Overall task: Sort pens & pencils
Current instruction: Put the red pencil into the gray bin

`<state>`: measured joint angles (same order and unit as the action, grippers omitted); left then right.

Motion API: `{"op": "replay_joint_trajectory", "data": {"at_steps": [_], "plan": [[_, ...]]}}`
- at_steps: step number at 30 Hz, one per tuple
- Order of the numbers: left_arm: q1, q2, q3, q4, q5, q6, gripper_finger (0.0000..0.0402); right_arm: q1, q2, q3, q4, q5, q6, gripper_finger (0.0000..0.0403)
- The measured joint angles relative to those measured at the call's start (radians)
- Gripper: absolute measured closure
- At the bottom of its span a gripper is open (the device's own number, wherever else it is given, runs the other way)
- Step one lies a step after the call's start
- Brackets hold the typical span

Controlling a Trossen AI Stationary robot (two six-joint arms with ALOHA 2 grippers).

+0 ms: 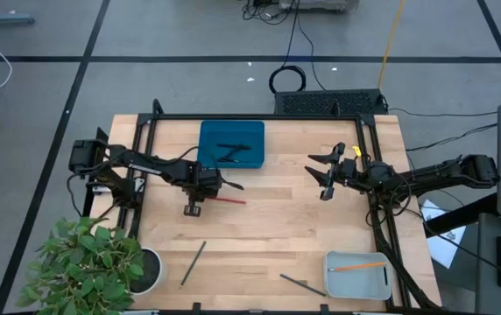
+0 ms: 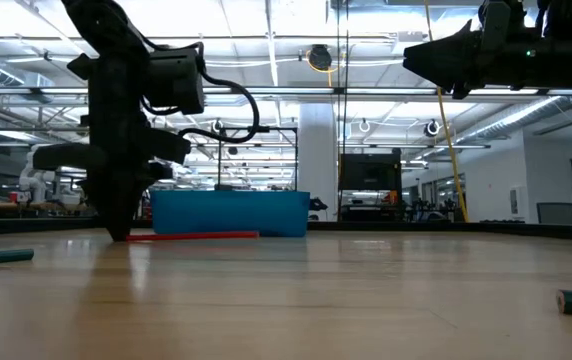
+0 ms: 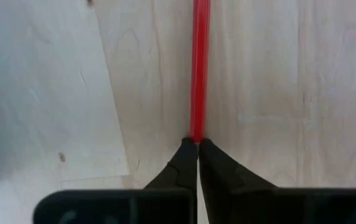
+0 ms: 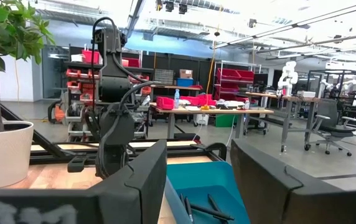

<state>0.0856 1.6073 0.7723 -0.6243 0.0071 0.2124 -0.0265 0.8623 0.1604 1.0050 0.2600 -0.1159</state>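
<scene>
The left gripper (image 3: 197, 144) is down on the tabletop (image 1: 277, 236), and its jaws are pinched tight on the end of the red pencil (image 3: 199, 68). The pencil lies flat and sticks straight out from the jaws. The blue tray (image 1: 231, 145) with the black pens (image 1: 229, 152) sits just beside them. The right gripper (image 1: 325, 175) hangs in the air, far away, jaws open and holding nothing.

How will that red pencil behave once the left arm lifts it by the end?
The red pencil looks straight and rigid, so it probably won't droop. The left gripper has its jaws shut on one end only, so the long free end may sag or pivot in the grip. It is thin and likely light; if released on the wooden table, it may roll.
</scene>
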Motion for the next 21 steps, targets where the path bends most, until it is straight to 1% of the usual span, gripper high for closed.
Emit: {"op": "replay_joint_trajectory", "data": {"at_steps": [3, 7, 12, 21], "plan": [[0.000, -0.001, 0.000, 0.000, -0.005, -0.009, 0.0398, 0.000, 0.000, 0.000, 0.000, 0.000, 0.000, 0.0236], [0.000, -0.034, 0.005, 0.003, -0.010, -0.014, 0.0399, 0.000, 0.000, 0.000, 0.000, 0.000, 0.000, 0.0236], [0.002, -0.087, 0.017, 0.019, -0.049, -0.024, 0.0401, 0.000, 0.000, 0.000, 0.000, 0.000, 0.000, 0.0236], [0.002, -0.147, 0.017, 0.066, -0.050, -0.033, 0.0401, 0.000, 0.000, 0.000, -0.001, 0.000, 0.000, 0.0236]]}}
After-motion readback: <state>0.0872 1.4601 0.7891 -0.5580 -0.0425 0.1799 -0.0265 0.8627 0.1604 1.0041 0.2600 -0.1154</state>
